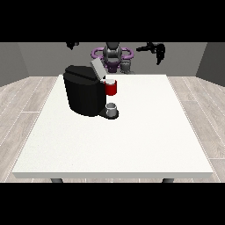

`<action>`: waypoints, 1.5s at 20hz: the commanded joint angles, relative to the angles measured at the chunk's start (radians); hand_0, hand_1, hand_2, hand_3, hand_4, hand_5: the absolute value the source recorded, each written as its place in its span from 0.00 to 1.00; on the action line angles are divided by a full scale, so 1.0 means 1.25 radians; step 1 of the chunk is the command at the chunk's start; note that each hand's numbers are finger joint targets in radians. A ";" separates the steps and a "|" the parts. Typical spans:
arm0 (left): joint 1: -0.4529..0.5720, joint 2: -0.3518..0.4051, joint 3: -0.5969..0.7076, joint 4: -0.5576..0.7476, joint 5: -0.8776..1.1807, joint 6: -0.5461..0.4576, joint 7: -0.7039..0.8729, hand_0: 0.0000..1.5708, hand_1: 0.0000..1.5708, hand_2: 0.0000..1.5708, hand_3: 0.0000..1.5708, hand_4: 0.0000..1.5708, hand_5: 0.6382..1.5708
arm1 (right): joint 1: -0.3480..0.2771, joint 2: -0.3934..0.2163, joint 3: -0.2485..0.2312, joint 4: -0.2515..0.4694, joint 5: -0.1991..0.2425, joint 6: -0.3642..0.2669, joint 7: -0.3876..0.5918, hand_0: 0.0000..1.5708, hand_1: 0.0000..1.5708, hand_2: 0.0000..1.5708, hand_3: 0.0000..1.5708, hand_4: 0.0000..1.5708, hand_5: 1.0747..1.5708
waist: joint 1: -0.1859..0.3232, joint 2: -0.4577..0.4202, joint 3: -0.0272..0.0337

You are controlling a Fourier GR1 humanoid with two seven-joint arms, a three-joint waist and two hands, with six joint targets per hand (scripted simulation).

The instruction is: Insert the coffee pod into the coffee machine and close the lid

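The black coffee machine [83,94] stands on the white table [132,136], left of the middle. Its grey lid [97,69] is tilted up and open. A red pod holder [111,88] sticks out at the machine's front, and a small pale thing that looks like the coffee pod [110,81] sits in its top. Below it a grey cup [112,108] rests on the drip tray. The hand at the view's right [158,50] is raised high above the table's far right side, fingers hanging relaxed, holding nothing. The hand at the view's left [72,44] shows only partly, above the machine.
The robot's body [112,56] stands behind the table's far edge. The table's near edge [110,175] runs across the lower part of the view. A wooden floor [26,101] surrounds the table.
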 commanded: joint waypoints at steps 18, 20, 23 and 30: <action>0.210 -0.045 -0.097 -0.339 0.169 0.009 0.093 0.00 0.00 0.00 0.00 0.00 1.00 | -0.164 0.026 -0.010 0.145 0.014 0.033 -0.023 0.00 0.00 0.00 0.00 0.00 1.00 | 0.040 0.131 0.0001; 0.219 -0.051 -0.125 -0.392 0.169 0.000 0.119 0.00 0.00 0.00 0.00 0.00 1.00 | -0.191 -0.018 -0.058 0.215 0.014 0.040 -0.046 0.00 0.00 0.00 0.00 0.00 1.00 | 0.070 0.150 0.0003; 0.192 -0.017 -0.112 -0.420 0.173 0.024 0.128 0.00 0.00 0.00 0.00 0.00 1.00 | -0.221 0.018 -0.028 0.236 0.030 0.031 -0.068 0.00 0.00 0.00 0.00 0.00 1.00 | 0.053 0.179 0.0002; 0.242 -0.005 -0.132 -0.455 0.179 0.043 0.137 0.00 0.00 0.00 0.00 0.00 1.00 | -0.287 -0.004 -0.030 0.285 0.044 0.062 -0.079 0.00 0.00 0.00 0.00 0.00 1.00 | 0.028 0.203 0.0001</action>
